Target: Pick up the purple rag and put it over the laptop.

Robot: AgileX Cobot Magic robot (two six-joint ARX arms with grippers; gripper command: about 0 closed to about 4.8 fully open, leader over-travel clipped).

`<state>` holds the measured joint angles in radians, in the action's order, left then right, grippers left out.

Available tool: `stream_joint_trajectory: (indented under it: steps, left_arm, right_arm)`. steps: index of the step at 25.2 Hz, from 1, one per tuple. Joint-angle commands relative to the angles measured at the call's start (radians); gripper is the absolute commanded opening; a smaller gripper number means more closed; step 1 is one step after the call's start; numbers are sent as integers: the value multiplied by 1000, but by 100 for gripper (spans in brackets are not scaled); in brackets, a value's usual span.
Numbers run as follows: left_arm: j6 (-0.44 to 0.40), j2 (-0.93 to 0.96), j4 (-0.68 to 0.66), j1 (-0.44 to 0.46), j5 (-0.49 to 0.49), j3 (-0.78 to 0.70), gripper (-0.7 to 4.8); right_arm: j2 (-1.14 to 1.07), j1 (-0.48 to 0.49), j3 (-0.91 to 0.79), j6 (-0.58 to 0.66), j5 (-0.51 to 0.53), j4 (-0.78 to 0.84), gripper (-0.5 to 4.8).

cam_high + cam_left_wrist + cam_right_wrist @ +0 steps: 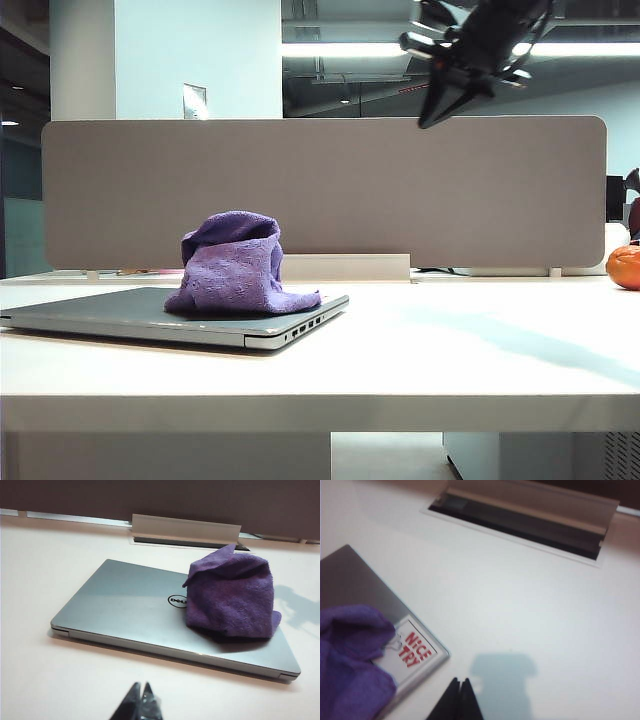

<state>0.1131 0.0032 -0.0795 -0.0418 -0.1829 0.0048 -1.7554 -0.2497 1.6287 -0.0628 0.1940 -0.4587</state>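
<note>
Fingertips of the right gripper [460,700] are pressed together on nothing, high above the table [470,350] and well off to the side of the laptop [125,610], while the left gripper [140,705], also pinched together and empty, hovers in front of the laptop. One purple rag [232,595] lies bunched in a soft heap on the one closed laptop's lid, covering only the end beside the logo. It looks light, limp and non-slippery, so a raised fold near the top would be the easiest pinch.

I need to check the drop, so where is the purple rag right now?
In the exterior view the purple rag sits bunched on the right part of the closed laptop lid, left of centre on the white table, held by neither gripper.
</note>
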Motion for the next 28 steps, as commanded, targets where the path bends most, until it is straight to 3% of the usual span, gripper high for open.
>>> stream_joint_trajectory:
  steps: [1,4,11,28]
  left_arm:
    - [1,1,5,-1,0,3,-6]
    - [-13,1,6,-1,13,3,-6]
    - [-79,1,6,0,161,3,-6]
    - [-79,1,6,-1,161,3,-6]
  right_arm:
    - [44,22,4,-65,21,-55,-9]
    - [67,32,2,-76,37,-77,-9]
    - [101,92,2,-60,63,-84,-8]
    - [158,158,-17,-53,100,-150,-8]
